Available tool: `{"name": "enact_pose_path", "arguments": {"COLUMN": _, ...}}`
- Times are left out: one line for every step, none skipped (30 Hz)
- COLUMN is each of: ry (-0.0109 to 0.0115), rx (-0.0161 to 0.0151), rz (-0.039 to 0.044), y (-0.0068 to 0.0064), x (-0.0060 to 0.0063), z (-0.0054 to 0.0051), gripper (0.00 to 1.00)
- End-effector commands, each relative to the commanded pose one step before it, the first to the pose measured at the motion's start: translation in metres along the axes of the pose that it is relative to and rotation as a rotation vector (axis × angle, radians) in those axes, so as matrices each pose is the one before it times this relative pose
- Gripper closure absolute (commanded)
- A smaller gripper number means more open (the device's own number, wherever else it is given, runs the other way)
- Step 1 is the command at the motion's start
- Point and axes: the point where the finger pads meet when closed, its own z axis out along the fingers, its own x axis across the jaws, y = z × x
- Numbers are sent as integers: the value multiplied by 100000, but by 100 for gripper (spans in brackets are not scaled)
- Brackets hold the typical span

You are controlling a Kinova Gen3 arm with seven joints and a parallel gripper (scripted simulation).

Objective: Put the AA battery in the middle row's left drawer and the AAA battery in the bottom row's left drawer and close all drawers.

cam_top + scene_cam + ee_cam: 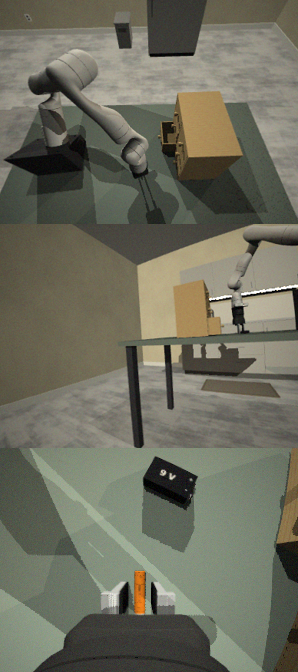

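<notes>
- You have a slim orange cylindrical battery [140, 593] lying on the dull green worktop [107, 203] [153, 340] [100, 478], between the black-and-grey fingers [142, 179] [240, 331]. They stand partly open, with a gap on each side of it; you aren't gripping it.
- You can't read its size from the label. The open bottom drawer suggests it is the AAA, but check before committing.
- The light-wood chest [207, 126] [190, 310] [293, 508] stands upright towards the worktop's right edge, its fronts facing the left edge.
- Its small wooden bottom-left drawer [161, 140] [214, 325] is out, on the side nearer the worktop's far edge. It looks level; you can't tell from here whether it holds a battery.
- No other drawer stands plainly out, so the middle-left one probably still needs opening; its exact gap can't be judged.
- The black block-shaped 9 V battery [169, 480] lies apart from your fingers. Leave it alone.
- You can't see a second cylindrical battery, so you can't count either delivery as done.
- For this one, what's left is closing, lifting, carrying and dropping it in. The other battery needs accounting for, then every drawer pushed home gently, without shoving the chest.
</notes>
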Motion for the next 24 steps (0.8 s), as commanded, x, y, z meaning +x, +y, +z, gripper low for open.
{"name": "enact_pose_path", "arguments": {"ry": 122, "rx": -183, "rz": 1, "y": 72, "x": 47, "z": -95, "gripper": 46}}
{"name": "enact_pose_path", "arguments": {"ry": 0, "rx": 0, "rz": 0, "y": 0, "x": 0, "z": 0, "gripper": 46}}
{"name": "enact_pose_path", "arguments": {"ry": 0, "rx": 0, "rz": 0, "y": 0, "x": 0, "z": 0, "gripper": 46}}
{"name": "enact_pose_path", "arguments": {"ry": 0, "rx": 0, "rz": 0, "y": 0, "x": 0, "z": 0, "gripper": 46}}
{"name": "enact_pose_path", "arguments": {"ry": 0, "rx": 0, "rz": 0, "y": 0, "x": 0, "z": 0, "gripper": 76}}
{"name": "enact_pose_path", "arguments": {"ry": 0, "rx": 0, "rz": 0, "y": 0, "x": 0, "z": 0, "gripper": 76}}
{"name": "enact_pose_path", "arguments": {"ry": 0, "rx": 0, "rz": 0, "y": 0, "x": 0, "z": 0, "gripper": 76}}
{"name": "enact_pose_path", "arguments": {"ry": 0, "rx": 0, "rz": 0, "y": 0, "x": 0, "z": 0, "gripper": 76}}
{"name": "enact_pose_path", "arguments": {"ry": 0, "rx": 0, "rz": 0, "y": 0, "x": 0, "z": 0, "gripper": 76}}
{"name": "enact_pose_path", "arguments": {"ry": 0, "rx": 0, "rz": 0, "y": 0, "x": 0, "z": 0, "gripper": 76}}
{"name": "enact_pose_path", "arguments": {"ry": 0, "rx": 0, "rz": 0, "y": 0, "x": 0, "z": 0, "gripper": 76}}
{"name": "enact_pose_path", "arguments": {"ry": 0, "rx": 0, "rz": 0, "y": 0, "x": 0, "z": 0, "gripper": 76}}
{"name": "enact_pose_path", "arguments": {"ry": 0, "rx": 0, "rz": 0, "y": 0, "x": 0, "z": 0, "gripper": 76}}
{"name": "enact_pose_path", "arguments": {"ry": 0, "rx": 0, "rz": 0, "y": 0, "x": 0, "z": 0, "gripper": 76}}
{"name": "enact_pose_path", "arguments": {"ry": 0, "rx": 0, "rz": 0, "y": 0, "x": 0, "z": 0, "gripper": 76}}
{"name": "enact_pose_path", "arguments": {"ry": 0, "rx": 0, "rz": 0, "y": 0, "x": 0, "z": 0, "gripper": 76}}
{"name": "enact_pose_path", "arguments": {"ry": 0, "rx": 0, "rz": 0, "y": 0, "x": 0, "z": 0, "gripper": 76}}
{"name": "enact_pose_path", "arguments": {"ry": 0, "rx": 0, "rz": 0, "y": 0, "x": 0, "z": 0, "gripper": 76}}
{"name": "enact_pose_path", "arguments": {"ry": 0, "rx": 0, "rz": 0, "y": 0, "x": 0, "z": 0, "gripper": 76}}
{"name": "enact_pose_path", "arguments": {"ry": 0, "rx": 0, "rz": 0, "y": 0, "x": 0, "z": 0, "gripper": 76}}
{"name": "enact_pose_path", "arguments": {"ry": 0, "rx": 0, "rz": 0, "y": 0, "x": 0, "z": 0, "gripper": 76}}
{"name": "enact_pose_path", "arguments": {"ry": 0, "rx": 0, "rz": 0, "y": 0, "x": 0, "z": 0, "gripper": 76}}
{"name": "enact_pose_path", "arguments": {"ry": 0, "rx": 0, "rz": 0, "y": 0, "x": 0, "z": 0, "gripper": 76}}
{"name": "enact_pose_path", "arguments": {"ry": 0, "rx": 0, "rz": 0, "y": 0, "x": 0, "z": 0, "gripper": 76}}
